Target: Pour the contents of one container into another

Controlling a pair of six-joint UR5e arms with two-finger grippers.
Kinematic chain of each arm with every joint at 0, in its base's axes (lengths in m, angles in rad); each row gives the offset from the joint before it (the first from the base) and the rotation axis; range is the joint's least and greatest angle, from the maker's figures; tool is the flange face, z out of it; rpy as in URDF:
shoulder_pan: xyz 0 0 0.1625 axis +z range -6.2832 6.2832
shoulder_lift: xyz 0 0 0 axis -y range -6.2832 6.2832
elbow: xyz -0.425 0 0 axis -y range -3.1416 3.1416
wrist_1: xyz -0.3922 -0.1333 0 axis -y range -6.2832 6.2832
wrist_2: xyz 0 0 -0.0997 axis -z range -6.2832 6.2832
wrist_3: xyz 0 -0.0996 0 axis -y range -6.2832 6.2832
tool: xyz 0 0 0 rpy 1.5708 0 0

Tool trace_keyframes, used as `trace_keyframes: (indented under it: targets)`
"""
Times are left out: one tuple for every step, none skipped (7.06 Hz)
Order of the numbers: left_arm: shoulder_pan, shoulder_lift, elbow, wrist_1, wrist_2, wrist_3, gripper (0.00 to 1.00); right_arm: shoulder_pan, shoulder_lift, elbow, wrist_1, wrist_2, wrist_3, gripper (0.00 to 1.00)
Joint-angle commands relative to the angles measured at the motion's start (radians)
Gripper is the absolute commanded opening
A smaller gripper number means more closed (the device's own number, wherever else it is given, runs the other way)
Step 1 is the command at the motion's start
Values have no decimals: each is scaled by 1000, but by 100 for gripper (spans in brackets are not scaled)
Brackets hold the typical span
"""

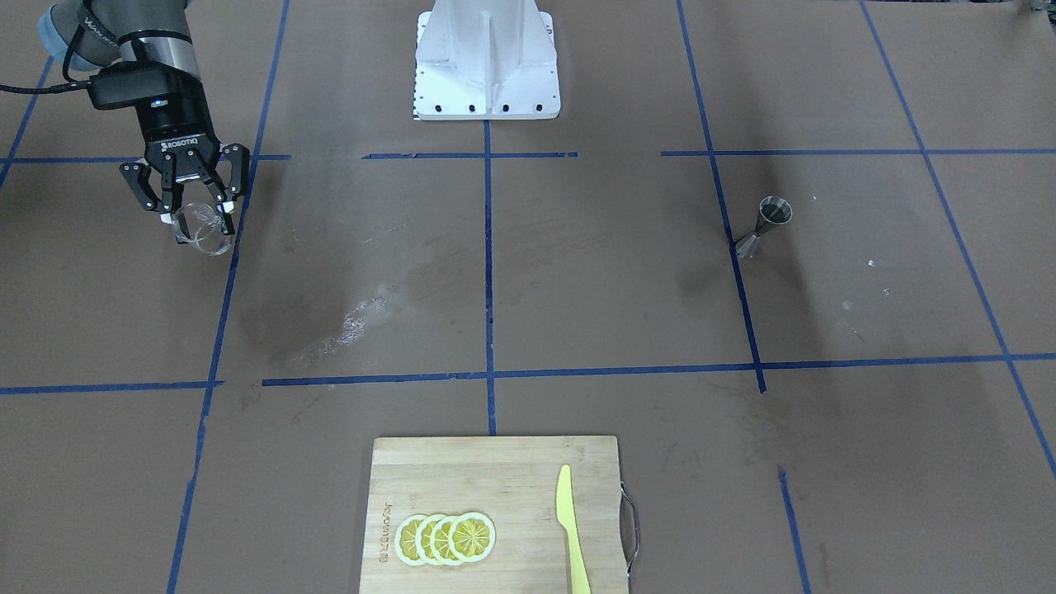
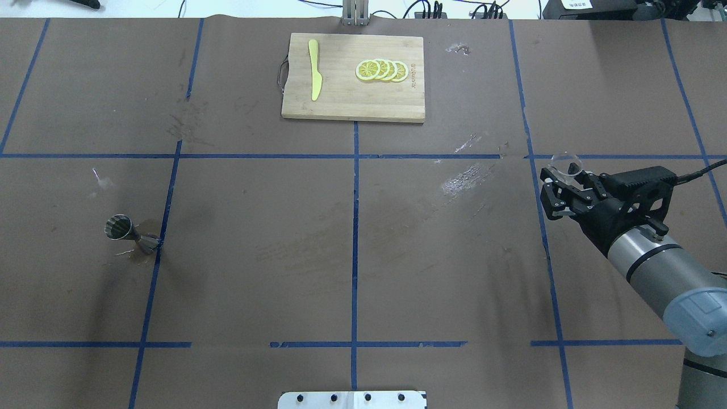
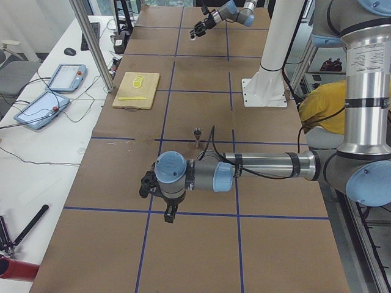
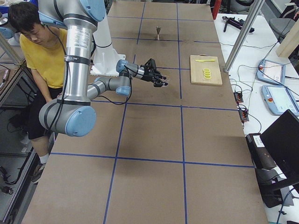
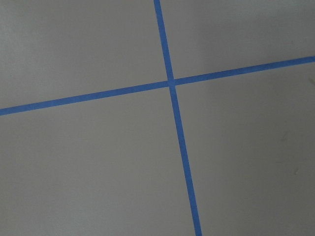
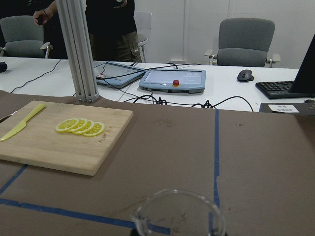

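Faintly seen, its rim cut off in the right wrist view, the clear glass cup (image 1: 202,231) is clamped by the fingers of the right gripper (image 1: 198,214), well off the cutting board (image 1: 495,470) toward the robot's right, the jigger (image 1: 766,227) stands well off the board toward the robot's left on the brown, blue-taped table (image 1: 577,280), and the left gripper (image 3: 146,183) is too small to tell whether it is open or closed.

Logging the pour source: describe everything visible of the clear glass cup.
The glass cup is small, clear and round, its open rim and pouring lip showing in the right wrist view. It looks about upright between the fingers of the right gripper, which clasps its sides, on the robot's right side of the table. Contents cannot be told.
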Motion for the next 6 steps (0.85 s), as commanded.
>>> trace_keyframes:
  targets:
    - [2,-3,-4,-3,4,0,100,-11,-22,-128,119,-88,16,0]
    - [2,-5,-10,-2,16,0,100,-20,-20,-156,141,-122,45,0]
    - [2,-5,-13,-2,16,0,100,-57,-20,-157,141,-182,61,0]
    - [2,-5,-13,-2,16,0,100,-95,-16,-181,141,-255,65,0]
    - [2,-6,-13,-2,16,0,100,-146,-8,-236,141,-330,131,0]
    - [3,-6,-13,-2,18,0,100,-173,-7,-250,141,-354,137,0]
